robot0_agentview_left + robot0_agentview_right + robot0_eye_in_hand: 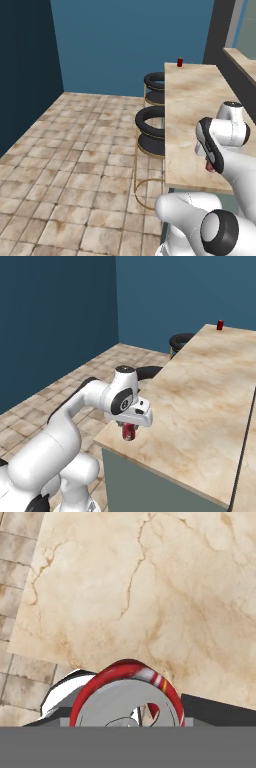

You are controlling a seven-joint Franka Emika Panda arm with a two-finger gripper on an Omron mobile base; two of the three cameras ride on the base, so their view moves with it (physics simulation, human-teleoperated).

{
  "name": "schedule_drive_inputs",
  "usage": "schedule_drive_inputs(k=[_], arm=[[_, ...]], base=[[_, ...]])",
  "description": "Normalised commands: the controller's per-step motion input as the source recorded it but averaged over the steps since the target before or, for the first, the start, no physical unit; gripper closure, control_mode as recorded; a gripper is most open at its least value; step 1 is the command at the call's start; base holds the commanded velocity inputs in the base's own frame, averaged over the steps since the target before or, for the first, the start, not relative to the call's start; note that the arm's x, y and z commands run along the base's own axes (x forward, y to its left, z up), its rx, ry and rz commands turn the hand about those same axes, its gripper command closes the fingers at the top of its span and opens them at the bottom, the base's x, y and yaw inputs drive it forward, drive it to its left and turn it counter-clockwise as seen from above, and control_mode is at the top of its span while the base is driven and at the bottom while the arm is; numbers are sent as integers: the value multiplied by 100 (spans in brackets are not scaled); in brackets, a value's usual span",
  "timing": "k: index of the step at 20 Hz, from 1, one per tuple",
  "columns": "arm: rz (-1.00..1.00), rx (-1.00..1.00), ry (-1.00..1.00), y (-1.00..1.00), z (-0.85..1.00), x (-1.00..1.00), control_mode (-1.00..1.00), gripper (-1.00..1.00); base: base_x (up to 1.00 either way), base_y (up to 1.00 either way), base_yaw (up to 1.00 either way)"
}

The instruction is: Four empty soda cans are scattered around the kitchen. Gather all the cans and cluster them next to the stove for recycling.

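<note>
A white robot arm holds a red soda can (129, 431) in its gripper (129, 433), the jaws clamped on the can's sides, just above the near corner of a beige marble counter (210, 391). Seen from the hand, the can's silvery top and red rim (127, 698) sit between the fingers, with the counter's corner and brown floor tiles (20, 572) below. A second red can (180, 62) stands upright at the far end of the same counter, near its edge and well apart from the gripper. Two black-cushioned stools (150, 125) on gold frames stand beside the counter, against blue walls (130, 40).
</note>
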Motion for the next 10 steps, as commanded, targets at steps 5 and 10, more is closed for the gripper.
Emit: schedule_drive_inputs(k=[5, 10], arm=[[0, 0, 0, 0, 0, 0, 100, 100], [0, 0, 0, 0, 0, 0, 100, 100]], base=[[-12, 0, 0], [-48, 2, -5]])
